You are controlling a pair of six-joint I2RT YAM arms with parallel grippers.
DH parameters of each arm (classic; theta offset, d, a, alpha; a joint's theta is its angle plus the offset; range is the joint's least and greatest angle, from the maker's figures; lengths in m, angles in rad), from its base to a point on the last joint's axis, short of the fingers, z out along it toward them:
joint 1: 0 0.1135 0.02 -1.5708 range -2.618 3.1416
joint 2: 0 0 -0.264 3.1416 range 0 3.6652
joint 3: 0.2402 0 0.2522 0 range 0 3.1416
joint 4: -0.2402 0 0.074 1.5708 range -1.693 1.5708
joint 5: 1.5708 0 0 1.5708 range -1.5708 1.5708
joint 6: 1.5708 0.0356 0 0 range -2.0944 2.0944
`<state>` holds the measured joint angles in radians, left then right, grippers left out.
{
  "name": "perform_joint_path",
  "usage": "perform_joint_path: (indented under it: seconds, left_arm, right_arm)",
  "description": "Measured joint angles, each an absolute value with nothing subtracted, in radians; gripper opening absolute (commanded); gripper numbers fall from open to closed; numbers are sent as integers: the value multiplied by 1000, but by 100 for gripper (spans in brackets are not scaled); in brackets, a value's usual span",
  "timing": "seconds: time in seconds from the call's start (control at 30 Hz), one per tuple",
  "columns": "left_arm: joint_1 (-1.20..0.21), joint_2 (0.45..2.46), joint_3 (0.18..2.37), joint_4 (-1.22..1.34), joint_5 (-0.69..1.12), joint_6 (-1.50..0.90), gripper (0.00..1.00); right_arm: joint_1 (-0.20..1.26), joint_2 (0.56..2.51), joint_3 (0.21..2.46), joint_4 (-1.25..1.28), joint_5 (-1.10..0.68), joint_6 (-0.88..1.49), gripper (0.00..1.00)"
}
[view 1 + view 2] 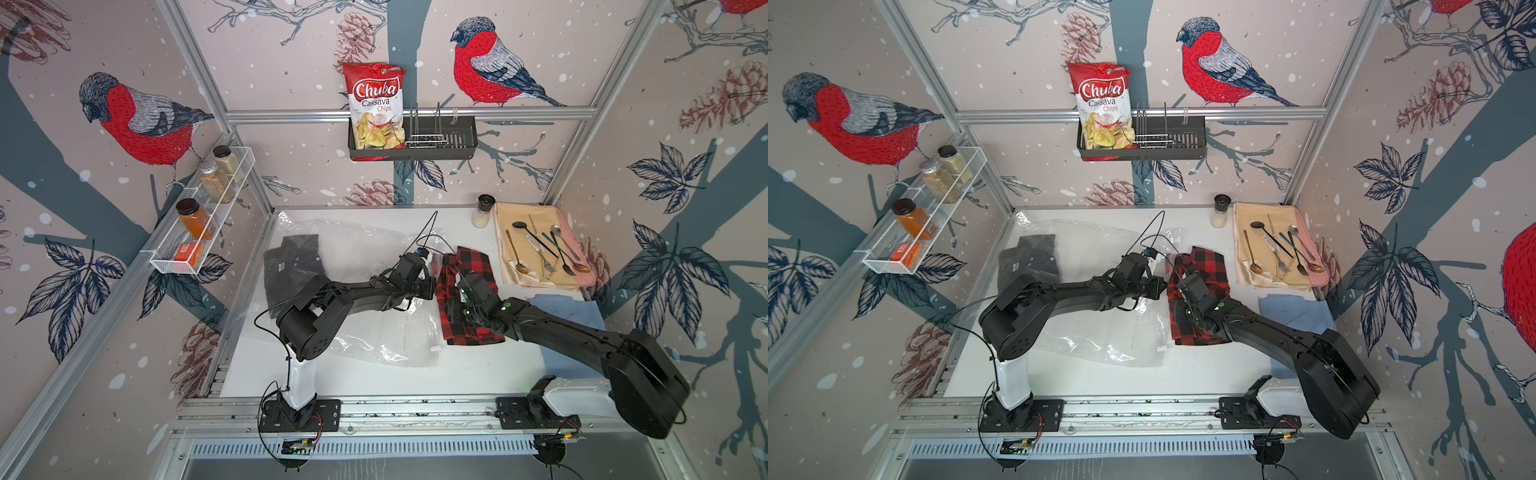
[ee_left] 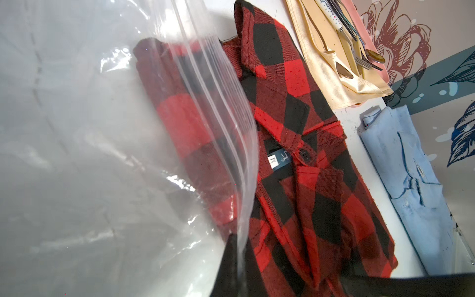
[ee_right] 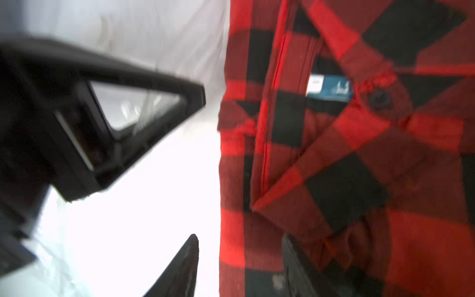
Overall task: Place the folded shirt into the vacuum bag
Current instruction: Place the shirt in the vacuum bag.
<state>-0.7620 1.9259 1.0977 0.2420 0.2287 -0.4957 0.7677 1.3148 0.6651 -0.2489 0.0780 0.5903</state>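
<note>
At the far left of the white table [image 1: 478, 374], a folded black shirt [image 1: 291, 266] lies inside the vacuum bag [image 1: 374, 332], whose mouth faces right. The left gripper [image 1: 430, 286] is clamped on the upper lip of that mouth and holds the zip edge [image 2: 213, 102] lifted off the table. Just right of it lies the folded red-and-black plaid shirt [image 1: 473, 259], its long axis running front to back, parallel with the zip (the left wrist view shows one strip of plaid already under the raised plastic, the rest outside). The right gripper [image 3: 239, 239] hangs low over the shirt's left edge, jaws apart, gripping nothing that can be seen. So the shirt has to travel sideways, leftward, into the opening, and the right arm is plainly the nearer one for that. Further right, a folded light-blue shirt [image 1: 569, 316] lies apart.
</note>
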Motion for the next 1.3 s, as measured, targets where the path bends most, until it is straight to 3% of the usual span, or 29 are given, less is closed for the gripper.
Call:
perform_joint_path:
  seconds: [0.2,0.4,0.5,0.6,0.73,1.3]
  left_arm:
    - [-762,1915,1087,245,233,-496,0]
    - [-761,1909,1079,249,235,-496,0]
    - [-761,1906,1073,249,236,-496,0]
    - [-761,1899,1066,252,236,-496,0]
    - [-761,1887,1056,256,236,-497,0]
    - [-761,1847,1026,276,246,-519,0]
  right_arm:
    - [860,1394,691,-312,138,626,59]
    - [902,1506,732,-337,176,654,59]
    - [913,1549,752,-342,208,654,48]
    - [913,1571,766,-343,244,654,27]
    - [910,1555,769,-357,242,655,7]
    - [811,1406,788,-319,-1,577,4]
